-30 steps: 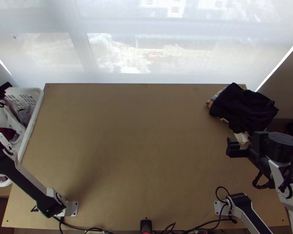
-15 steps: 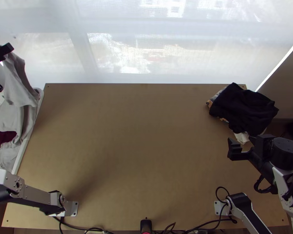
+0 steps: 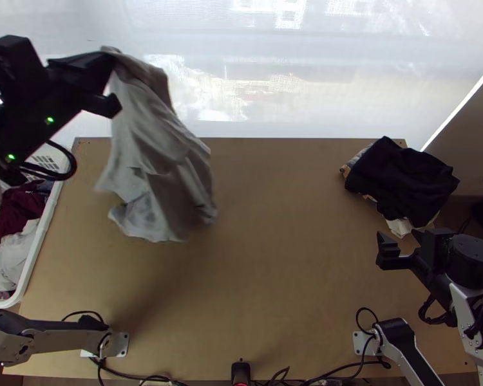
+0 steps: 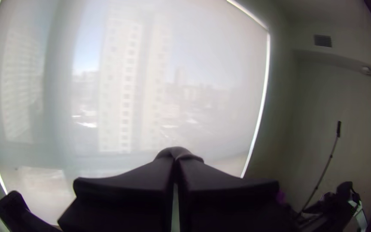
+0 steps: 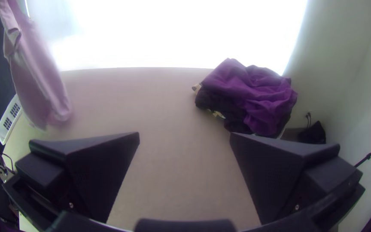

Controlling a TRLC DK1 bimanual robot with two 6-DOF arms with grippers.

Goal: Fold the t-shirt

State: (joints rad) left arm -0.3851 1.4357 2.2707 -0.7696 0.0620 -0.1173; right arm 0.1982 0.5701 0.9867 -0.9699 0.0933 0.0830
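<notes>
Hanging in loose folds at the upper left of the top view, the grey t-shirt (image 3: 158,157) is gathered at its upper end in the left gripper (image 4: 176,160). The jaws there are clenched on a small bit of cloth at their tips; whether that is collar, sleeve or hem, I cannot tell. The shirt's lower end hangs over the left part of the tabletop (image 3: 261,264), and I can't make out whether it touches the wood.

At the right edge of the frame, the right gripper (image 5: 184,136) has its jaws spread wide with nothing between them, well apart from the shirt.

As I judge it, the job is at its very start: the shirt is picked up and clear of the laundry basket (image 3: 40,243) at the left edge, but no fold is made. Left to do are laying it down, spreading it flat, turning in the sides and doubling it over. The right jaws will likely be needed to open it out. More clothing (image 3: 16,212) lies in the basket, and a dark heap of clothes (image 3: 402,180) sits at the tabletop's far corner, right of the frame.
</notes>
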